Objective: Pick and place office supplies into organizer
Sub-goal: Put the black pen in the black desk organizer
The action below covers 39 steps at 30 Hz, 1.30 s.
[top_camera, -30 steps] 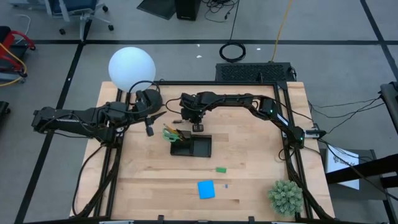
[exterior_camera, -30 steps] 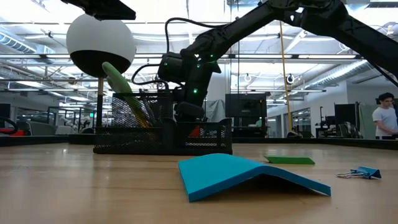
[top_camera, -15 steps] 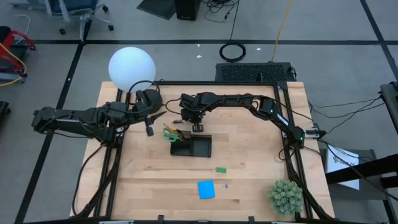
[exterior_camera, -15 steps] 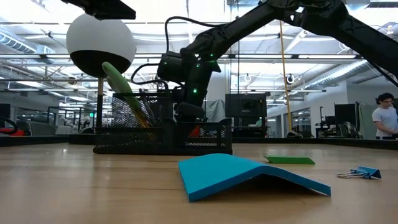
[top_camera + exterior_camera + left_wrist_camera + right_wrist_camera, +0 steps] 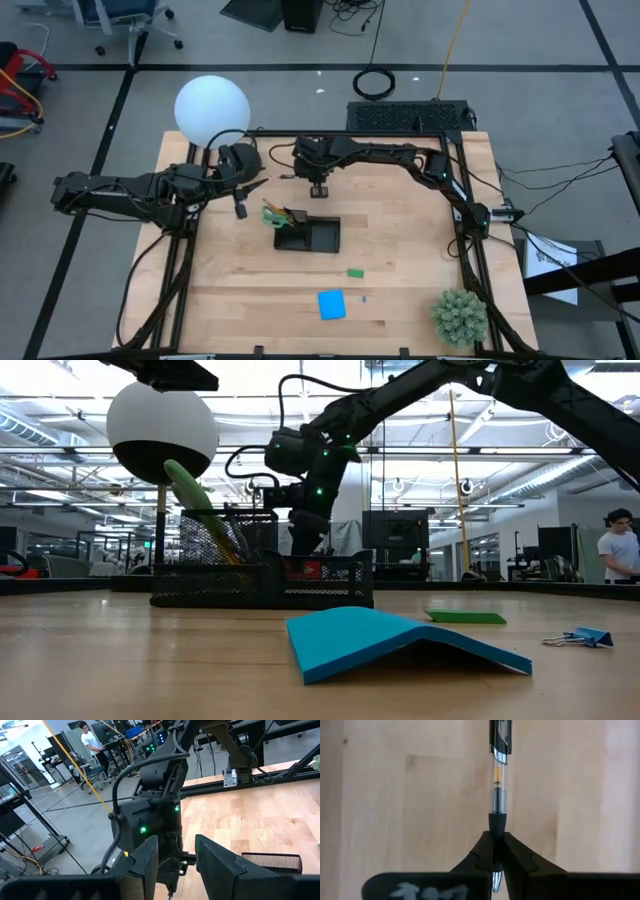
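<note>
Right wrist view, pen [image 5: 498,780] (pinched) in line with end effector [image 5: 493,851]

Pen [image 5: 498,780]: cap end cut off at frame edge, tip visible below your right end effector's [image 5: 495,851] fingers. Organizer [image 5: 307,233] contents: too small for you to identify individually.

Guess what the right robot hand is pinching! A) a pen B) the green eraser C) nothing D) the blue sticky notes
A: the right wrist view shows the right gripper shut on a pen, while the blue sticky notes and the green eraser lie on the table.
</note>
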### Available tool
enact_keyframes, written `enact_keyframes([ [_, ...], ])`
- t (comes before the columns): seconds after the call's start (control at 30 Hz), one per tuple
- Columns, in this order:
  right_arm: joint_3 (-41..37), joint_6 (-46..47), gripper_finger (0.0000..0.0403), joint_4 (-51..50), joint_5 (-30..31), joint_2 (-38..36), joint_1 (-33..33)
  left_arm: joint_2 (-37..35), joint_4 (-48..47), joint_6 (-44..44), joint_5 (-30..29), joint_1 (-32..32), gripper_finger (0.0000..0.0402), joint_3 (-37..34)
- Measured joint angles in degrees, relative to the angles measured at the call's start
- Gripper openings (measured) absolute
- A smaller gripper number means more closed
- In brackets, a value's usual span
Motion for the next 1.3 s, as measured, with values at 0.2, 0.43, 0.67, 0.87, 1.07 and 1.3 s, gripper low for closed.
enact_keyframes([
  [0.2,0.1,2.7,0.0008,0.8,-0.6,-1.4,-0.9,0.0,0.0,0.3,-0.2,0.0,0.0131,0.0],
  [0.43,0.1,6.5,0.0008,4.7,-6.9,-5.2,-2.2,0.0,0.0,1.0,-1.0,0.0,0.0131,0.0],
  [0.67,0.1,10.0,0.0008,8.1,-13.9,-7.6,-3.0,-0.9,-0.4,1.8,-3.6,-0.1,0.0131,0.0],
  [0.87,0.1,11.4,0.0008,9.8,-17.1,-7.3,-2.6,-3.6,-2.6,1.4,-4.3,-0.2,0.0131,0.0],
  [1.07,-2.5,13.4,0.0008,17.0,-17.2,-8.4,-2.1,-7.0,-5.3,0.3,-4.7,-0.2,0.0131,0.0],
  [1.3,-19.2,19.0,0.0008,39.5,-17.2,-16.5,-1.3,-8.7,-7.0,-0.1,-4.9,-0.2,0.0131,0.0],
])
